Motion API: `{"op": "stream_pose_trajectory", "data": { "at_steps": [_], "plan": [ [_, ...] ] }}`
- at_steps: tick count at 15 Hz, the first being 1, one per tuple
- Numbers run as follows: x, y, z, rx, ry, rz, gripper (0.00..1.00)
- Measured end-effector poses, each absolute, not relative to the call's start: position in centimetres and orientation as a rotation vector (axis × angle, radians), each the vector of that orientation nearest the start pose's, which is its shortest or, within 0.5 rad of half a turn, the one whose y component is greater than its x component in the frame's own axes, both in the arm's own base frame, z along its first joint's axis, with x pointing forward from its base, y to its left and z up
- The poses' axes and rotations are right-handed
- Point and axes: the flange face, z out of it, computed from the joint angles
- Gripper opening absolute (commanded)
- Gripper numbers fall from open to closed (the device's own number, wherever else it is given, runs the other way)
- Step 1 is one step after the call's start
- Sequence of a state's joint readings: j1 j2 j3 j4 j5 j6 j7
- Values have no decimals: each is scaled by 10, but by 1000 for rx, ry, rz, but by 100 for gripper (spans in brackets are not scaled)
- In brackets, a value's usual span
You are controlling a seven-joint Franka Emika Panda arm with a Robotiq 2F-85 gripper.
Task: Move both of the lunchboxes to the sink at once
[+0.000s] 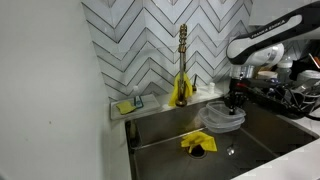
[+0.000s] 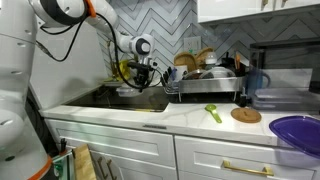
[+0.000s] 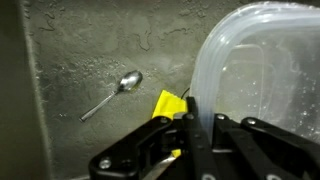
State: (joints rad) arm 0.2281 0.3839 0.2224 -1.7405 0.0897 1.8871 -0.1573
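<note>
- You see the arm [image 1: 270, 42] reach in from the counter's front. Its last link points straight down over the sink [image 1: 160, 130].
- In an exterior view the arm arches from the upper corner of the picture and drops to the gripper [image 2: 147, 80] above the basin [image 2: 120, 100].
- In the wrist view the gripper [image 3: 195, 120] has its jaws drawn nearly together, pinching the rim of the lunchboxes [image 3: 262, 70].
- The lunchboxes [image 1: 222, 118] hang stacked inside the sink, in the part nearest the counter's back edge and its dish-rack end. The stack does not touch the basin floor.
- The wrist view shows a spoon [image 3: 113, 94] lying on the sink floor [image 3: 90, 50], well apart from the stack. A yellow item [image 3: 168, 103] lies just beside the gripper.
- Only an exterior view shows the gold faucet [image 1: 182, 60] at the counter's back edge and a sponge tray [image 1: 128, 104] at the back corner; it also shows the yellow item [image 1: 197, 143] at the basin's middle.
- Only an exterior view shows the dish rack [image 2: 205, 80], a green utensil [image 2: 214, 112] near the counter's front edge, and a purple bowl [image 2: 298, 133] at the far end.
</note>
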Motion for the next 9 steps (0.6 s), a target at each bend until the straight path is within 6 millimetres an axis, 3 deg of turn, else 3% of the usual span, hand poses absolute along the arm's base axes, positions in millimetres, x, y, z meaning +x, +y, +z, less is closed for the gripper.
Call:
{"op": "stream_pose_trajectory", "data": {
  "at_steps": [9],
  "plan": [
    [579, 281, 271, -2933, -777, 313, 2]
  ]
}}
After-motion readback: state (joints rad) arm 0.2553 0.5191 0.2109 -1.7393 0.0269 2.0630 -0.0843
